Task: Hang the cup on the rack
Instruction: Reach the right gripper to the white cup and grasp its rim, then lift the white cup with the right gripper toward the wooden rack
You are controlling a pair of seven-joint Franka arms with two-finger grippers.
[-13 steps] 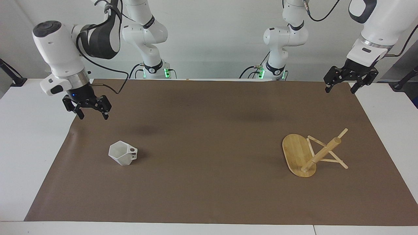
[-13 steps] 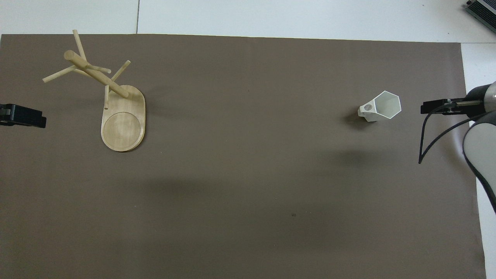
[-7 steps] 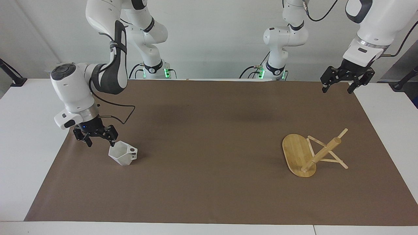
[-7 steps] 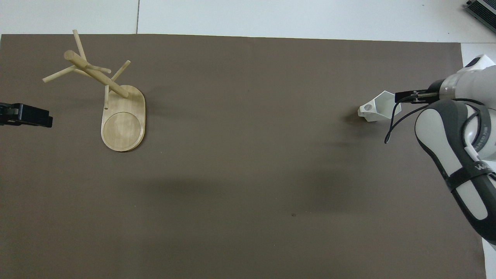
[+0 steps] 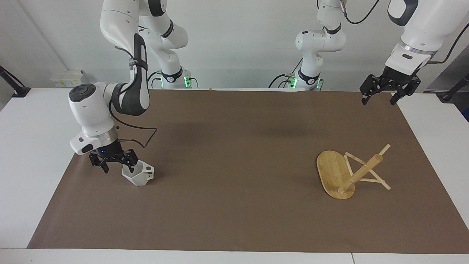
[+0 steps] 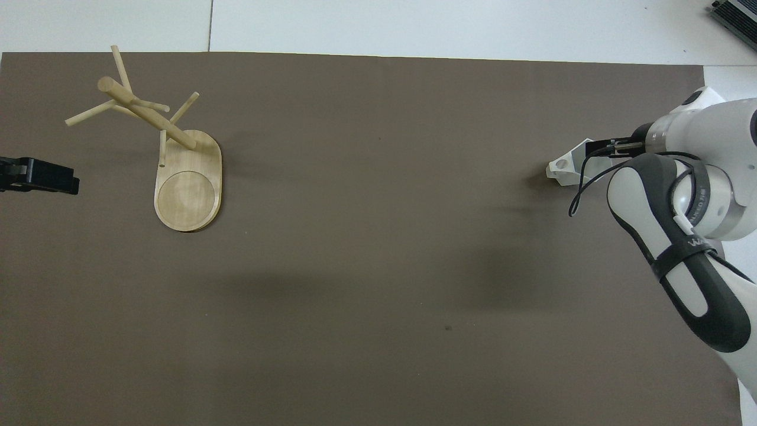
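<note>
The white faceted cup (image 5: 141,176) (image 6: 562,168) sits on the brown mat toward the right arm's end of the table, its handle pointing toward the middle. My right gripper (image 5: 118,168) (image 6: 600,148) is down at the cup's rim and open. One finger reaches into the cup's mouth, and the other is outside the wall on the side away from the handle. The bamboo rack (image 5: 335,174) (image 6: 188,189) stands on its oval base toward the left arm's end. My left gripper (image 5: 377,101) (image 6: 59,180) waits open, raised over the mat's edge on the rack's side.
The brown mat (image 5: 234,146) covers most of the white table (image 5: 33,146). The right arm's forearm and cable (image 6: 680,236) hang over the mat beside the cup and hide part of it from above.
My right gripper has come down from above the mat's edge to the cup's rim, still open. The cup and the rack have not moved. The left gripper barely moved.
</note>
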